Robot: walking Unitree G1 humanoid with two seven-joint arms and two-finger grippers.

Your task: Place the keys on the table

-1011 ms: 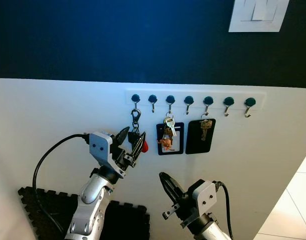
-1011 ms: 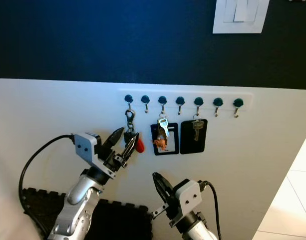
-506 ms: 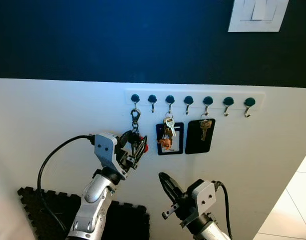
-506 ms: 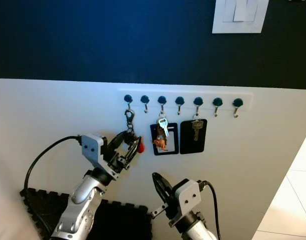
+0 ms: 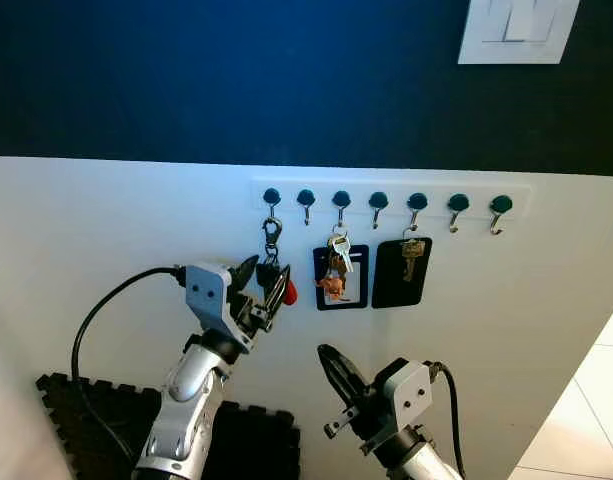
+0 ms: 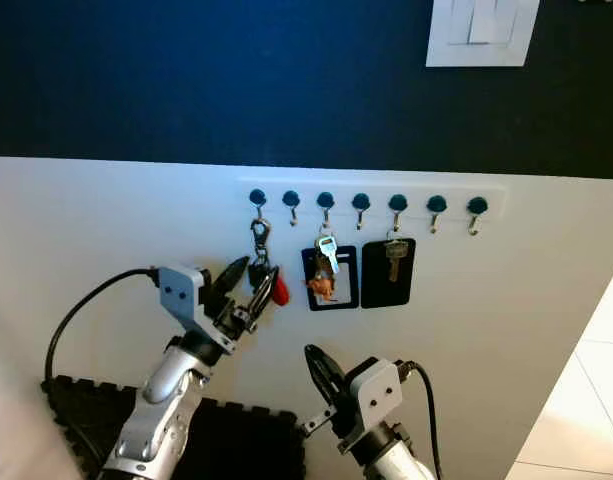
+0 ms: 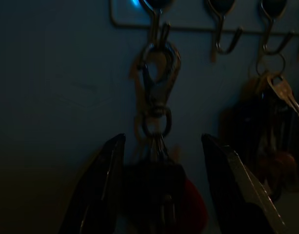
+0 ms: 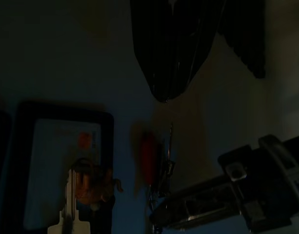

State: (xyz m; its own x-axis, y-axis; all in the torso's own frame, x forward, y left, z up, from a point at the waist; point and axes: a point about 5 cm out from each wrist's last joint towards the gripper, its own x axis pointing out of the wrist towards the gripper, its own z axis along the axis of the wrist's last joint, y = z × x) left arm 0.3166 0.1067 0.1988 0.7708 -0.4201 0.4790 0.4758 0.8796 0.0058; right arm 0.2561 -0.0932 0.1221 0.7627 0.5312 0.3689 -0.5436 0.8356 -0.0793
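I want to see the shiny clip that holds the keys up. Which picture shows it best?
The left wrist view: the clip is big, hanging from its hook, with the left hand open around the keys below. The eye views show it tiny; the right wrist view is too dark.

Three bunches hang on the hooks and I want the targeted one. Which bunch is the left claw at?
The leftmost bunch, with the red tag and long clip, on the first hook. The left claw straddles it, fingers open.

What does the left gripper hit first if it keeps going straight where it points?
Probably the key bunch on the leftmost hook: the left gripper has open jaws either side of it. The wall lies right behind.
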